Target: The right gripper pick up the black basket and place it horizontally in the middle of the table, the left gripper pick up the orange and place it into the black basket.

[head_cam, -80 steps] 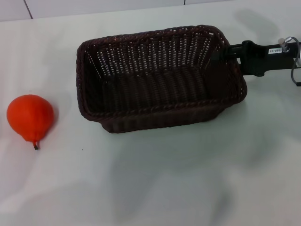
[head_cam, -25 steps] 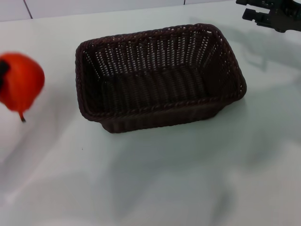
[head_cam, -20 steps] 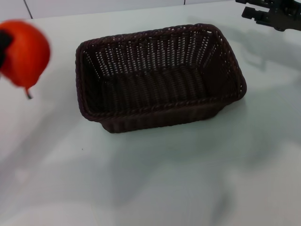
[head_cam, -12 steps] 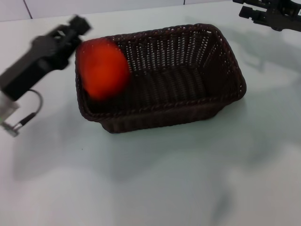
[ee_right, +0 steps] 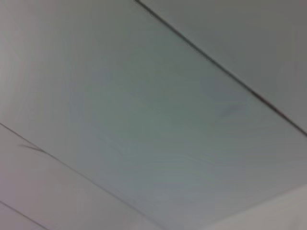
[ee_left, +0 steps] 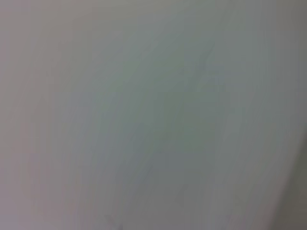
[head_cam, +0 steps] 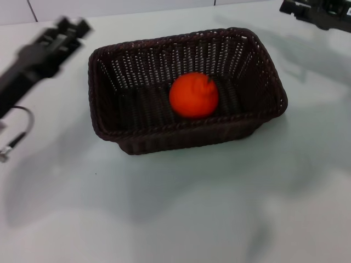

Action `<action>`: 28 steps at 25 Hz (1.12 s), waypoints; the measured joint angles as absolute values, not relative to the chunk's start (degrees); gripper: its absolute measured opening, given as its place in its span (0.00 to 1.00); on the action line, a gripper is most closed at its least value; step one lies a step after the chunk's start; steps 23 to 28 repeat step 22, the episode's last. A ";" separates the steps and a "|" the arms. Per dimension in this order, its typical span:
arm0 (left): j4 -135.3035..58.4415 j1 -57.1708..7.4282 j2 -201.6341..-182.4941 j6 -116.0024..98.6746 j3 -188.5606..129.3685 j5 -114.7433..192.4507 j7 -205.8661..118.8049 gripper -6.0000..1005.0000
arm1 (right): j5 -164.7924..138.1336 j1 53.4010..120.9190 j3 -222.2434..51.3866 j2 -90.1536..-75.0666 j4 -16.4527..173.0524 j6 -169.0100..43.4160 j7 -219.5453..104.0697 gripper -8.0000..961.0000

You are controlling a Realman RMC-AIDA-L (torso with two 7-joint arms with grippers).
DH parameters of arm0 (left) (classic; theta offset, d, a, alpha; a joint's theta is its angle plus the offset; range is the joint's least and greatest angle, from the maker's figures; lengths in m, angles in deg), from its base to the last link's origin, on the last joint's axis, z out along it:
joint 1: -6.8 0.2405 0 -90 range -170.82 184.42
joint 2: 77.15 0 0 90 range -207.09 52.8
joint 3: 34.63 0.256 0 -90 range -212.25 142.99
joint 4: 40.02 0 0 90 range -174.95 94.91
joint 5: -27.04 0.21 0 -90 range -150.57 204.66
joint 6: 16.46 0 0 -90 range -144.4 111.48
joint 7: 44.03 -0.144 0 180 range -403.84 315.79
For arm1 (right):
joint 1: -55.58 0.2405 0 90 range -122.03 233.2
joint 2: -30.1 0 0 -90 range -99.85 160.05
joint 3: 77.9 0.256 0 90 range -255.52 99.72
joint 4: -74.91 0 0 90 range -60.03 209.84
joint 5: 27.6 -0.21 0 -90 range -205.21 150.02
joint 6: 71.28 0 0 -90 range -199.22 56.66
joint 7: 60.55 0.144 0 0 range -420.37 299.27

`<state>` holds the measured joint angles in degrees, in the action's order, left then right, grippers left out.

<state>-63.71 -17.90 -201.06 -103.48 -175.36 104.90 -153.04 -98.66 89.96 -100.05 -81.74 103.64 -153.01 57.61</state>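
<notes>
there is 1 orange (head_cam: 193,95). there is 1 black basket (head_cam: 186,137). there is 1 table (head_cam: 181,208). there are 2 grippers: the left gripper (head_cam: 68,30) and the right gripper (head_cam: 310,11).

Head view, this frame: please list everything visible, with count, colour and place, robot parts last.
black basket: one, dark brown-black wicker, lying lengthwise near the middle of the table.
orange: one, bright red-orange, inside the basket on its floor, toward the near wall.
table: one, white, under everything.
left gripper: one, black, above the table just left of the basket, holding nothing, a thin dark cable hanging below its arm.
right gripper: one, black, at the far right corner of the view, away from the basket.
</notes>
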 joint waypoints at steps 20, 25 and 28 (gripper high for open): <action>-48.21 -2.94 -201.41 -121.07 -199.41 86.27 -179.30 0.93 | -149.83 90.29 -99.23 -89.53 88.75 -135.92 -20.40 0.78; -47.85 -2.55 -201.41 -120.98 -199.42 86.09 -179.33 0.93 | -150.63 90.94 -99.12 -89.55 88.06 -135.93 -23.60 0.78; -47.85 -2.55 -201.41 -120.98 -199.42 86.09 -179.33 0.93 | -150.63 90.94 -99.12 -89.55 88.06 -135.93 -23.60 0.78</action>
